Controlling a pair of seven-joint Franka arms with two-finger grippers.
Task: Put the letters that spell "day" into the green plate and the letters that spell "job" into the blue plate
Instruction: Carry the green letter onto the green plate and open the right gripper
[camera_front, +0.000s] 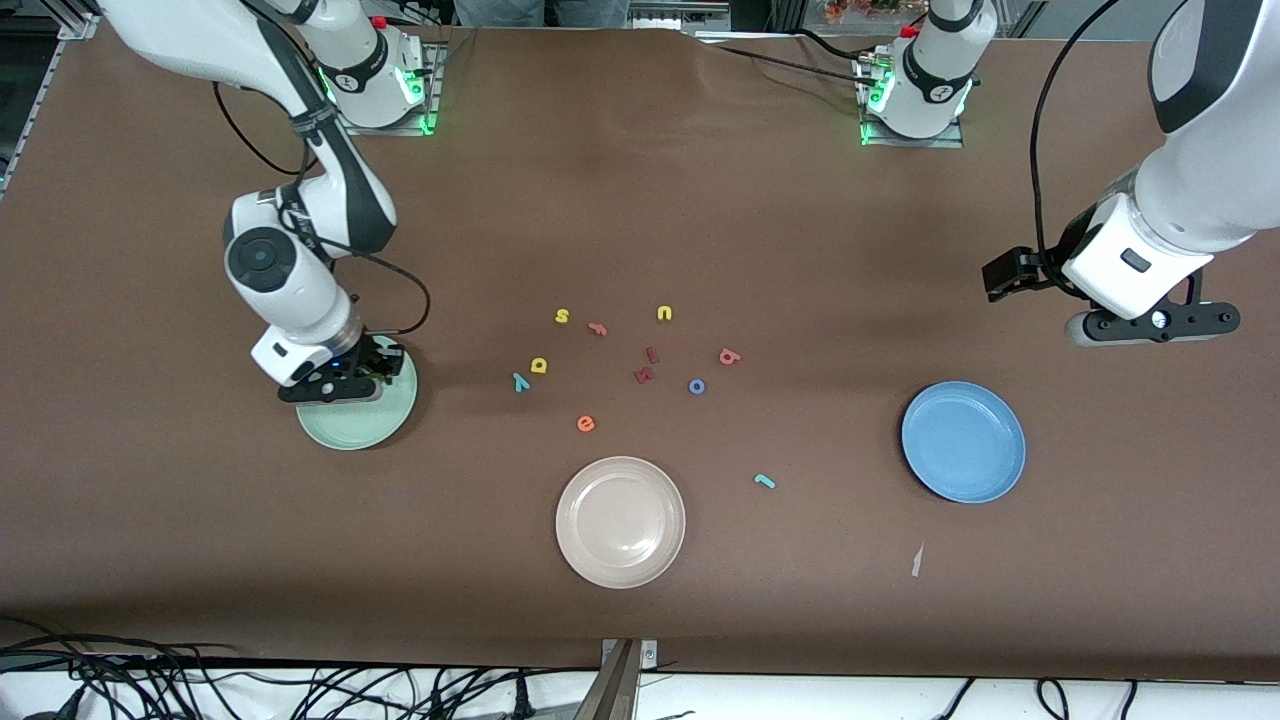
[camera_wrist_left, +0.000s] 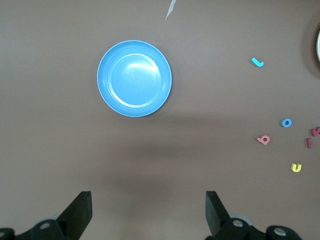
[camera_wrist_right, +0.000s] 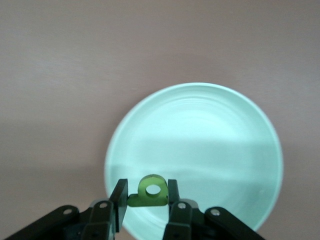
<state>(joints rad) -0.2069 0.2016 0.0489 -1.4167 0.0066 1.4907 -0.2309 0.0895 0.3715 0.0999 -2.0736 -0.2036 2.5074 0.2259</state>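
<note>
My right gripper hangs low over the green plate, shut on the green d, which lies flat between its fingers. The yellow a and teal y lie side by side mid-table. The salmon b, blue o and teal j lie on the table between the cluster and the blue plate. My left gripper waits open and holds nothing, over bare table at the left arm's end.
A beige plate sits nearest the front camera. Loose letters lie mid-table: yellow s, yellow u, orange e, a salmon f and dark red letters. A paper scrap lies near the blue plate.
</note>
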